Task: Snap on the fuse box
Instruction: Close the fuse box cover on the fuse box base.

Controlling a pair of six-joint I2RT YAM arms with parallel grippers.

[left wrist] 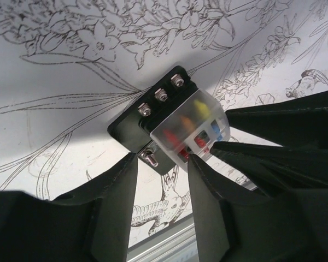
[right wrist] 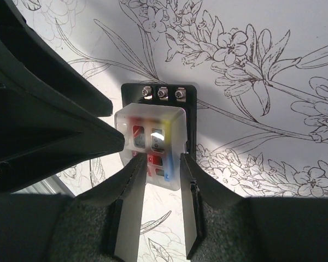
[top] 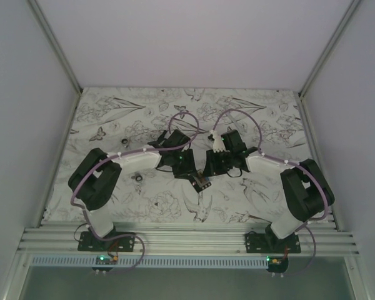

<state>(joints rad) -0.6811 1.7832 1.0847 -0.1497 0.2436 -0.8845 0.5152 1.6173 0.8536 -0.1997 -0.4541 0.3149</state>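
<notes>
One fuse box (top: 202, 182) sits on the flower-printed table (top: 112, 112), about midway between the two arms. I see its black base (left wrist: 128, 131) with three screws (right wrist: 162, 94) along one edge, and a cloudy clear cover (right wrist: 153, 123) over red, yellow and blue fuses (left wrist: 199, 107). Both end effectors meet at it, one from each side. The right end effector (right wrist: 163, 172) has its fingers straddling the near end of the cover. The left end effector (left wrist: 161, 164) brackets a corner of the base. Each pair of jaws stands partly apart, and I cannot tell whether either is actually clamped on the box.
</notes>
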